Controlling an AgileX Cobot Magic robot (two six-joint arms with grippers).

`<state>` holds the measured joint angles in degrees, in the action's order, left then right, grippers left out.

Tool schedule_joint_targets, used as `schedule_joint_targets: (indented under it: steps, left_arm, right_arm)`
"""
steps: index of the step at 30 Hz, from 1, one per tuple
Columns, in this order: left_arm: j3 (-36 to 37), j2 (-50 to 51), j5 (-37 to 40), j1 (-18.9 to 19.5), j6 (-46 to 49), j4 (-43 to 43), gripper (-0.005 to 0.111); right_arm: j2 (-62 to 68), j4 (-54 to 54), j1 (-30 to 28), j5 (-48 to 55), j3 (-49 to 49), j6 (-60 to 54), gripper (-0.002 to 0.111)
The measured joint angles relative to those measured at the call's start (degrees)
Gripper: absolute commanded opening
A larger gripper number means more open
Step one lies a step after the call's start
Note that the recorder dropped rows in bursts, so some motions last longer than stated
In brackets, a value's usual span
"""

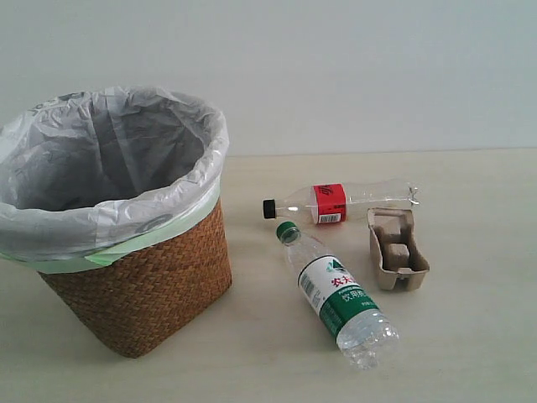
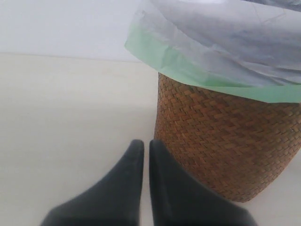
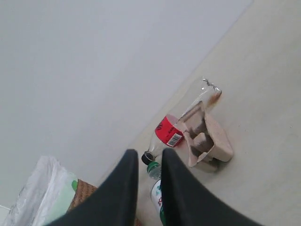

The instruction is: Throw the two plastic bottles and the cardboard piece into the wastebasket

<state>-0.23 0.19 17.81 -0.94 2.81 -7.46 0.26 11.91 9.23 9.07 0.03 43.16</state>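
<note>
The wastebasket, brown wicker with a white bag, stands at the left of the table. To its right lie the slim bottle with black cap and red label, the wider green-capped bottle in front of it, and the pulp cardboard piece beside them. Neither gripper shows in the exterior view. My left gripper is shut and empty, well above the table, short of the wastebasket. My right gripper is slightly open and empty, well above the table and short of the green-capped bottle, slim bottle and cardboard piece.
The pale wooden table runs back to a plain white wall. The bag's green-edged rim overhangs the wicker side near my left gripper. A corner of the wastebasket shows in the right wrist view.
</note>
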Motion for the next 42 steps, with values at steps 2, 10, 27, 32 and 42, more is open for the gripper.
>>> schedule_joint_targets:
  steps: [2,10,27,32,42]
  left_arm:
    - [0.0,0.0,0.0,0.0,0.0,0.0,0.004]
    - [0.0,0.0,0.0,0.0,0.0,0.0,0.004]
    - [0.0,0.0,0.0,0.0,0.0,0.0,0.004]
    - [0.0,0.0,0.0,0.0,0.0,0.0,0.004]
    - [0.0,0.0,0.0,0.0,0.0,0.0,0.004]
  right_arm:
    - [0.0,0.0,0.0,-1.4,0.0,-0.3,0.015]
    - [16.2,0.0,4.8,7.0,-24.5,-26.4,0.015]
    - [66.6,1.1,12.5,49.1,-71.0,-44.1,0.036]
    - [76.6,1.3,12.5,49.3,-71.5,-46.6,0.064]
    - [93.1,0.8,18.6,42.8,-71.7,-51.1,0.063]
